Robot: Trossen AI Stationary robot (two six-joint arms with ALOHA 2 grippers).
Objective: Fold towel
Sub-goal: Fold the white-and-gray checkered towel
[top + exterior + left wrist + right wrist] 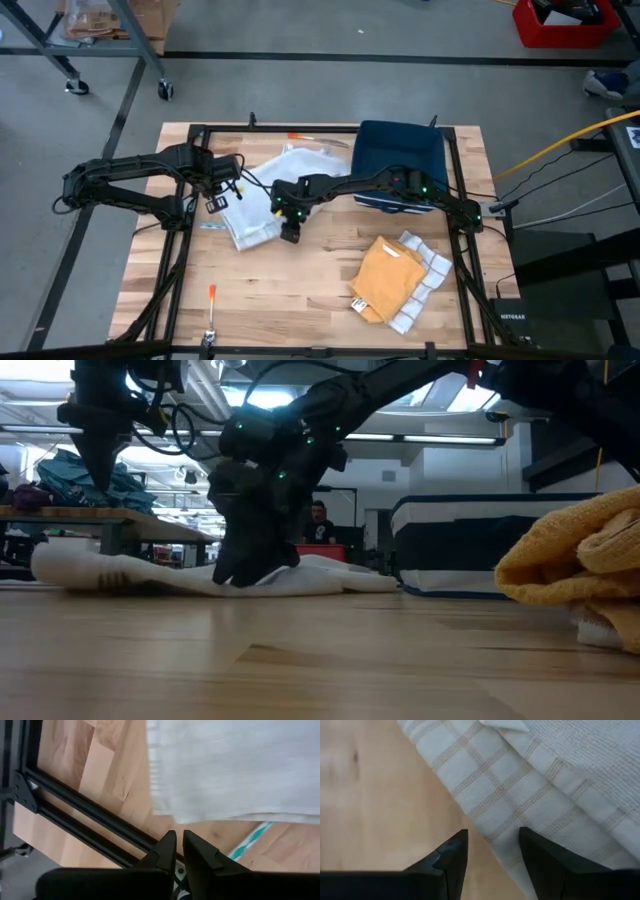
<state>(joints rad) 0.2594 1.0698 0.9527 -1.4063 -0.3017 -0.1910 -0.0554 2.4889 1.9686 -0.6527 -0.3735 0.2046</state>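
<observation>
Right wrist view: my right end effector (490,855) stands spread astride the edge of the white towel (560,790), down at the counter (375,795). The towel lies crumpled at the counter's middle-left. To pinch cleanly, I judge I should lower until one finger slides under the hem, then close on a single layer. My left end effector (179,851), nearly closed and empty, hovers beside the towel's far edge.
</observation>
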